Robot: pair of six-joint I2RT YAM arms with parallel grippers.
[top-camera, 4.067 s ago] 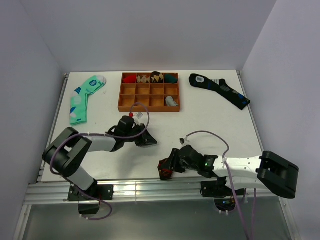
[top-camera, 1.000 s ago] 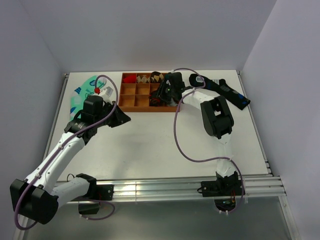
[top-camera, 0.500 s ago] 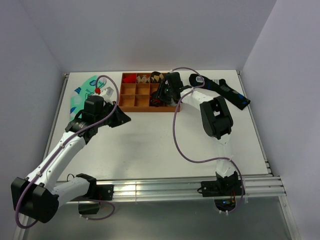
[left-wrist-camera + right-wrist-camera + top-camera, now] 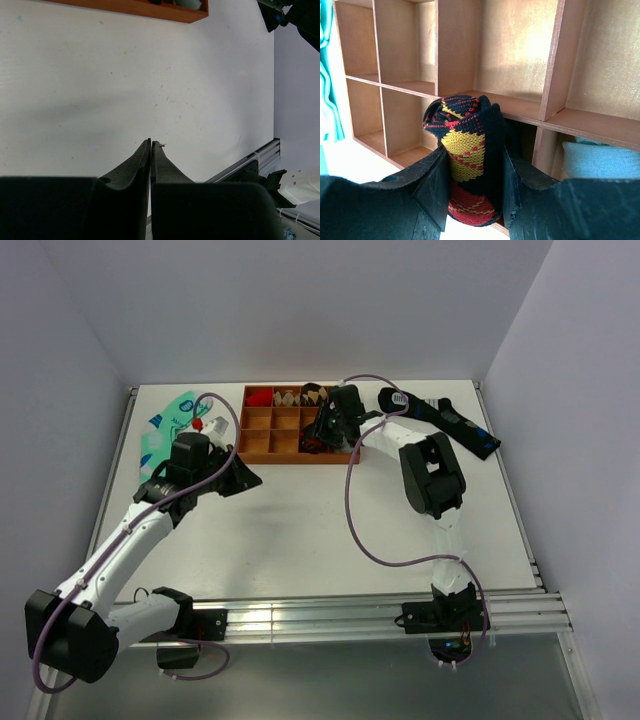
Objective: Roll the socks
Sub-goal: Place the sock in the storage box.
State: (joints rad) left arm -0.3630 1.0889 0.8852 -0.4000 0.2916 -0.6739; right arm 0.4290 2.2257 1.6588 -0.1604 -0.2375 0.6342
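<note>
The black argyle sock (image 4: 469, 145), with red and yellow-tan diamonds, is rolled into a tight bundle. My right gripper (image 4: 472, 157) is shut on it, one finger on each side. It holds the roll upright over the open compartments of the wooden tray (image 4: 550, 65). In the top view the right gripper (image 4: 320, 435) is at the tray's (image 4: 255, 455) front middle. My left gripper (image 4: 243, 478) is shut and empty above bare table, left of the tray's front corner; the wrist view shows its jaws (image 4: 150, 143) pressed together.
A mint green and white sock (image 4: 160, 430) lies at the far left, partly under the left arm. A dark navy sock (image 4: 445, 420) lies at the far right. Rolled socks (image 4: 288, 397) fill the tray's back row. A light blue roll (image 4: 600, 160) sits in a front compartment.
Since four seconds ago the right arm has swung from the near edge to the far side, carrying the rolled sock to the tray; the left one has risen and moved a little left. Over the last second hardly anything moved.
</note>
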